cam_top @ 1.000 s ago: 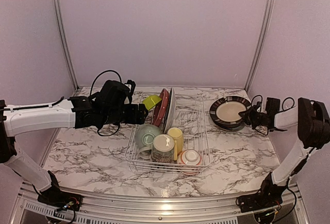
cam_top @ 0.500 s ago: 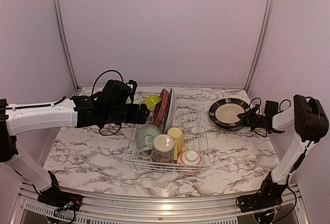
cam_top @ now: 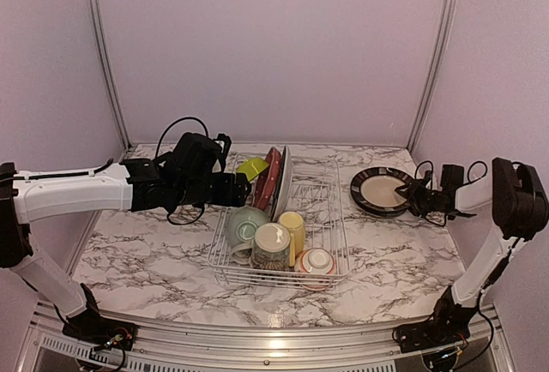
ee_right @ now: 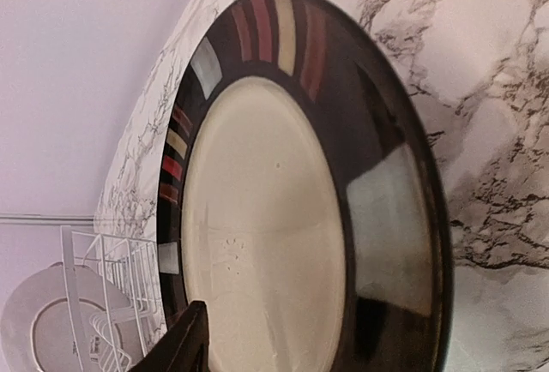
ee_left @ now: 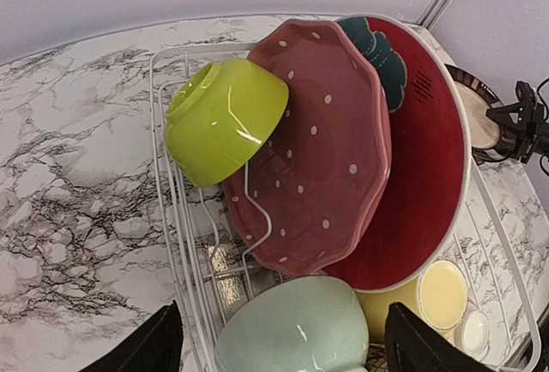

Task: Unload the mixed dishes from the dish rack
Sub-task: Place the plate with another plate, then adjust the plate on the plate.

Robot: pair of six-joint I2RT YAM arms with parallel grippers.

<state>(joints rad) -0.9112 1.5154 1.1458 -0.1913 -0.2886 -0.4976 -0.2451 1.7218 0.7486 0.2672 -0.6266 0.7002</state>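
Observation:
The white wire dish rack (cam_top: pixel 343 243) holds a lime bowl (cam_top: pixel 252 168), upright red plates (cam_top: pixel 268 175), a pale-green bowl (cam_top: pixel 244 222), a yellow mug (cam_top: pixel 292 225), a cream patterned mug (cam_top: pixel 272 245) and a red-patterned bowl (cam_top: pixel 316 261). My left gripper (cam_top: pixel 238 189) is open at the rack's left side. In the left wrist view its fingers (ee_left: pixel 159 346) straddle the pale-green bowl (ee_left: pixel 292 329) without touching it. The dark-rimmed cream plate (cam_top: pixel 382 190) lies on the table right of the rack. My right gripper (cam_top: pixel 413 194) is open at its rim; one finger (ee_right: pixel 184 346) shows over the plate (ee_right: pixel 257 218).
The left wrist view shows the lime bowl (ee_left: pixel 225 119) leaning on a pink dotted dish (ee_left: pixel 313 145) in front of a red plate (ee_left: pixel 420 166). Purple walls enclose the marble table (cam_top: pixel 154 252) on the left, back and right.
The dark-rimmed plate has settled flatter onto the table by the right gripper. My left gripper has stayed in place at the rack.

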